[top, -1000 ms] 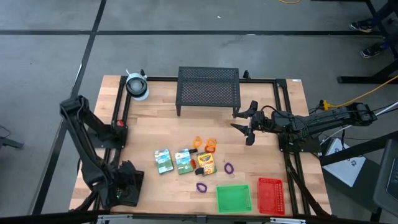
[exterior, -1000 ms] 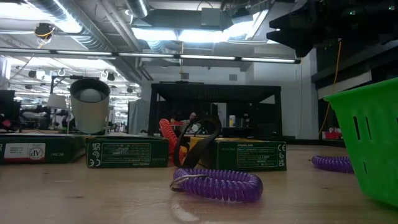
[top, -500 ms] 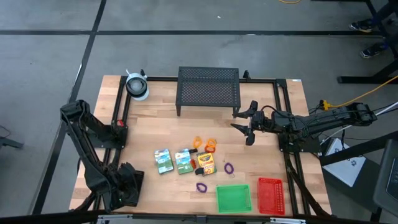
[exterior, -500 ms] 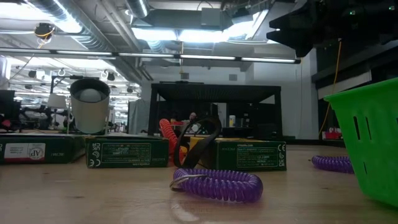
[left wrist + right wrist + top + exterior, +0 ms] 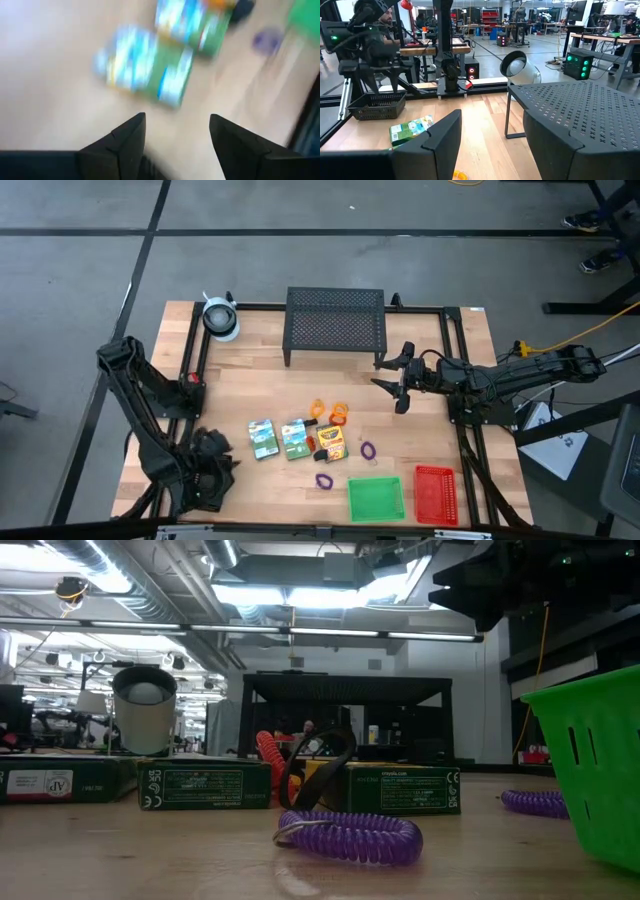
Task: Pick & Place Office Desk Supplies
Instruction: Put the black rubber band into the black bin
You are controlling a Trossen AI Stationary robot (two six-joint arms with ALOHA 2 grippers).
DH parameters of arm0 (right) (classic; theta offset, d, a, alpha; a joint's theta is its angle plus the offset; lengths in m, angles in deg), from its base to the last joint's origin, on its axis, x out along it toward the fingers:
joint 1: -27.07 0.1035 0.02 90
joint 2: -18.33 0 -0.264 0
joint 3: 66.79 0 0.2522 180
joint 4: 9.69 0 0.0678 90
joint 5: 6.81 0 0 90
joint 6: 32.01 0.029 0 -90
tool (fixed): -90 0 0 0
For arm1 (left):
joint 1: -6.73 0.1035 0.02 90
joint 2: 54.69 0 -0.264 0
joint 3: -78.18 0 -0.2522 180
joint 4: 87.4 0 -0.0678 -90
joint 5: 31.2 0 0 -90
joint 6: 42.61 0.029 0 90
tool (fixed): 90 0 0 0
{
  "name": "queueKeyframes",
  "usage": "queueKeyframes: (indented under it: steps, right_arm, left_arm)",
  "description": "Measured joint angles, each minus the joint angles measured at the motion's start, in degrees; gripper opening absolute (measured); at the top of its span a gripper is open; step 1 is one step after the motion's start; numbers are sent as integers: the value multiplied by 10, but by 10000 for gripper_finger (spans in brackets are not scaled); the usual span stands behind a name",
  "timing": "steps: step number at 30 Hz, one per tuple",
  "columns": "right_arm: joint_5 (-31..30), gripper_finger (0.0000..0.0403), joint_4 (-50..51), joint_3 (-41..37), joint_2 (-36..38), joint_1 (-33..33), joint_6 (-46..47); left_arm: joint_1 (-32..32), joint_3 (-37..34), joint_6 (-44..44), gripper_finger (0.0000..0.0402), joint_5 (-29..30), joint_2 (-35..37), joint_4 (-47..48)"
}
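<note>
Left gripper: at the table's 8 o'clock corner, fingers spread apart with nothing between them, bare wood in the gap.
Black tray: under the left arm at that same corner; the right wrist view shows it sitting on the wood below the arm.
Right gripper: hovering at about 2 o'clock from the table's centre, just beside the mesh stand's front right leg; fingers parted, holding nothing, touching nothing.
Card boxes: two green-white ones, the left and the right, lying side by side near the centre, at 3 o'clock of the left gripper.
Crayon box: just beside the right card box, on its 3 o'clock side.
Orange loops: a small cluster at 12 o'clock of the crayon box.
Purple loops: one at 3 o'clock of the crayon box, one at its 6 o'clock.
Green tray: at the near edge, around 5 o'clock.
Red tray: just beside the green tray, on its 3 o'clock side.
Whitish roll: at the far 11 o'clock corner.
</note>
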Motion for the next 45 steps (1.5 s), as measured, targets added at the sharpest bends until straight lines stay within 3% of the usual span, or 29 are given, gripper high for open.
queueKeyframes:
  steps: [2,5,10,16,22,29,34,38,45]
  right_arm:
    - [0,215,-1,0,0,0,-1]
    - [0,215,-1,0,0,0,-1]
    - [0,215,-1,0,0,0,-1]
    - [0,215,2,0,0,0,-1]
    - [0,215,5,0,0,0,-1]
    - [0,215,6,0,0,0,-1]
    - [1,215,6,0,0,0,-1]
    - [0,215,9,0,0,0,-1]
    - [1,215,17,0,0,0,0]
  left_arm:
    - [33,0,59,206,30,0,-1]
    - [102,0,147,199,23,-3,-11]
    - [226,0,316,197,24,-11,-112]
    - [349,0,445,215,-41,-13,-207]
    - [418,0,574,228,-65,-48,-316]
    - [467,3,613,230,-154,-131,-363]
    - [476,57,631,231,-205,-184,-346]
    - [480,115,636,231,-245,-215,-302]
    - [480,185,637,231,-253,-239,-186]
